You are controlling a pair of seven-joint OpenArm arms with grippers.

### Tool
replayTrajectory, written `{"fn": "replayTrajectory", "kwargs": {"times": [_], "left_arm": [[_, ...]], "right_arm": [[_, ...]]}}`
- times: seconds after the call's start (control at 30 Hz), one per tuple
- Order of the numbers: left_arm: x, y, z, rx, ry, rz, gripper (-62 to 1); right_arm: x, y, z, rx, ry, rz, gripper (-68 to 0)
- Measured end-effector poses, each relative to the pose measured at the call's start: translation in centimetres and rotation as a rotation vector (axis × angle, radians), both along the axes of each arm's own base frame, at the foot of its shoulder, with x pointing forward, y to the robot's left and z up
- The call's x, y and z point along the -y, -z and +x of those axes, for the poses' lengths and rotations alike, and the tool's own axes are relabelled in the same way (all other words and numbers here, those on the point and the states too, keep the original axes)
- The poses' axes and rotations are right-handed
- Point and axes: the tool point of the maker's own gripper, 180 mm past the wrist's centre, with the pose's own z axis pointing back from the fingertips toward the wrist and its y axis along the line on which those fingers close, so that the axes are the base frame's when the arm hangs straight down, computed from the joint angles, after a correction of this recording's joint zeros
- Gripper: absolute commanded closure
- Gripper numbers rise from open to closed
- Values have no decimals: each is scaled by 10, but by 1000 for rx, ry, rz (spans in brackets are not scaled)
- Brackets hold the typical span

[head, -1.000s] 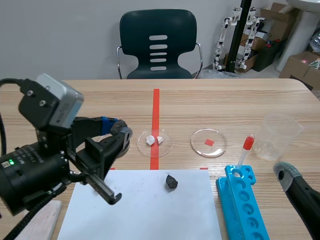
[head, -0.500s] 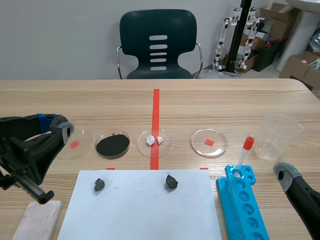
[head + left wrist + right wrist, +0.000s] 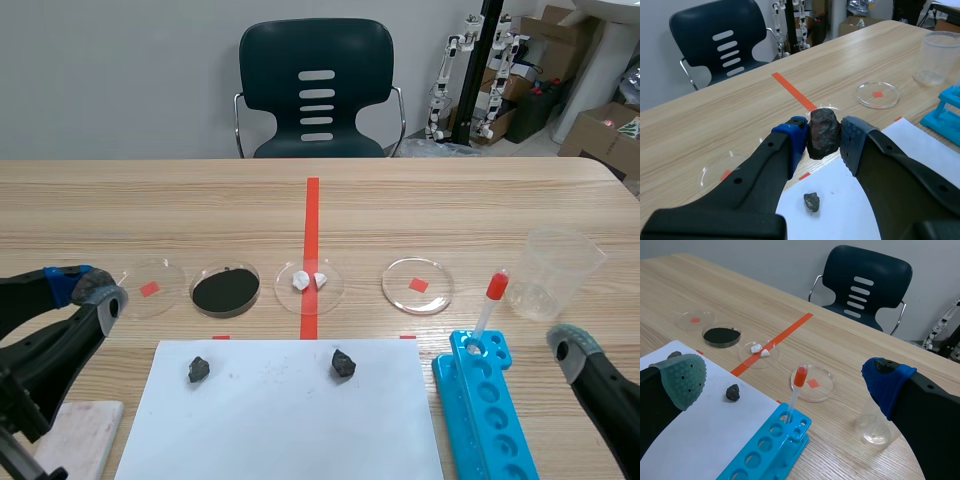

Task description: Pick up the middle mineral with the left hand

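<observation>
Over the wooden table (image 3: 450,210), the mineral (image 3: 823,133) is clamped between the left gripper's (image 3: 824,137) pads at the scene's lower left, beside the white sheet (image 3: 290,430) carrying a left stone (image 3: 199,369) and a centre stone (image 3: 343,363). The right gripper (image 3: 786,382) stands wide and empty at lower right. The pick-up appears complete, and the next move calls only for a steady hold.

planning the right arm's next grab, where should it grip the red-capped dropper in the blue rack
Probably the clear stem of the dropper just below its red bulb, coming down from above and pinching sideways: it stands nearly upright, its lower end sits in the blue rack, and the bulb looks squeezable.
</observation>
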Motion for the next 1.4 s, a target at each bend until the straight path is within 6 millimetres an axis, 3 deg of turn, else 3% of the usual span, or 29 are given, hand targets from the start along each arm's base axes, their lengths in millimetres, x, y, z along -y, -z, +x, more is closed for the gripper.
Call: {"fn": "replayTrajectory", "kwargs": {"times": [0.3, 1.4], "left_arm": [[1, 7, -11, -36, 5, 1, -145], [1, 8, -11, -38, 4, 3, -145]], "right_arm": [[0, 0, 0, 0, 0, 0, -679], [0, 0, 0, 0, 0, 0, -679]]}}
